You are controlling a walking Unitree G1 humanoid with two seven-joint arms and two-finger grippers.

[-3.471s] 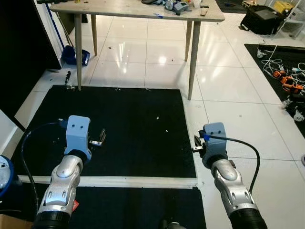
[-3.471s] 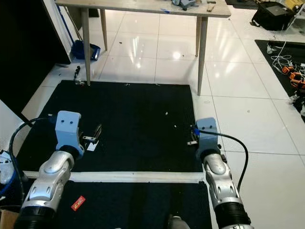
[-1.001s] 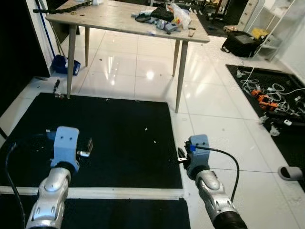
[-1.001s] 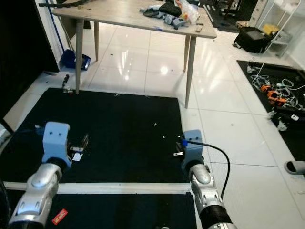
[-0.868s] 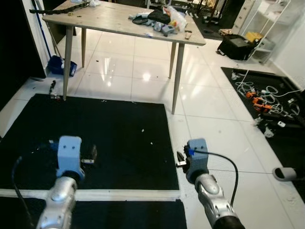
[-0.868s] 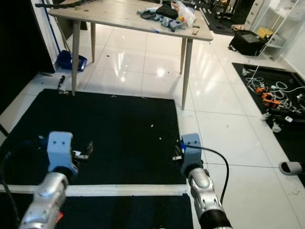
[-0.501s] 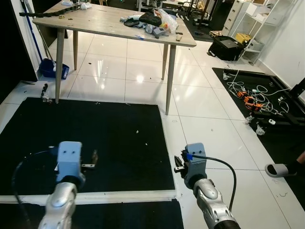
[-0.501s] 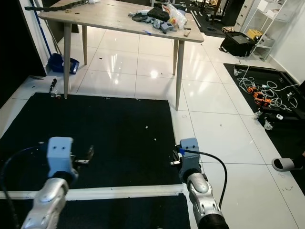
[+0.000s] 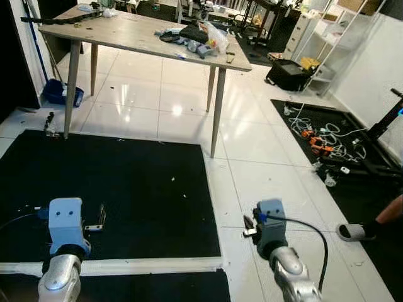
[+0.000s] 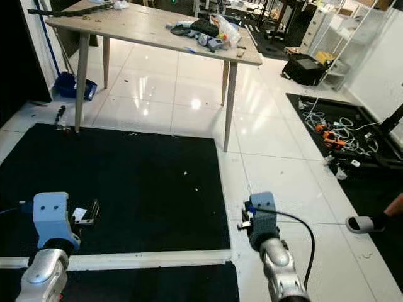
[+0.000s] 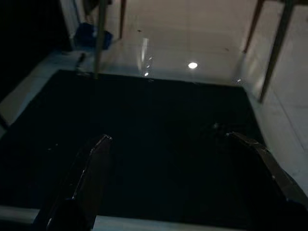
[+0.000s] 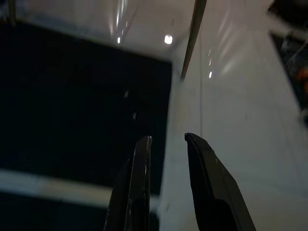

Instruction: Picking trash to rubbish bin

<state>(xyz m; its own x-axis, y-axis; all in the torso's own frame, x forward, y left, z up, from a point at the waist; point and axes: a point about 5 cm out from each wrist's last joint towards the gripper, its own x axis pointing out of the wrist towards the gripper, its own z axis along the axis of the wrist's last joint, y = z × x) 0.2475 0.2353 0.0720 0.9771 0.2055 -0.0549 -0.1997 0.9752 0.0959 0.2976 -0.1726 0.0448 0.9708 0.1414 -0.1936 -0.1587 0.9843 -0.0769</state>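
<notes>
Left gripper (image 11: 168, 144) wide open and empty over one black mat (image 9: 138, 182), right gripper (image 12: 166, 139) nearly closed, holding nothing, one table (image 9: 126, 34), maybe three white scraps (image 9: 173, 179) on mat

floor (image 9: 264, 151): white tile, glossy, reflects lamps
mat (image 9: 126, 182): black, matt, speckled with pale crumbs
worktop (image 10: 145, 25): pale wood, dull, scuffed
wrist housings (image 9: 65, 217): light-blue plastic, smooth
arms (image 10: 277, 267): silver metal, satin sheen
</notes>
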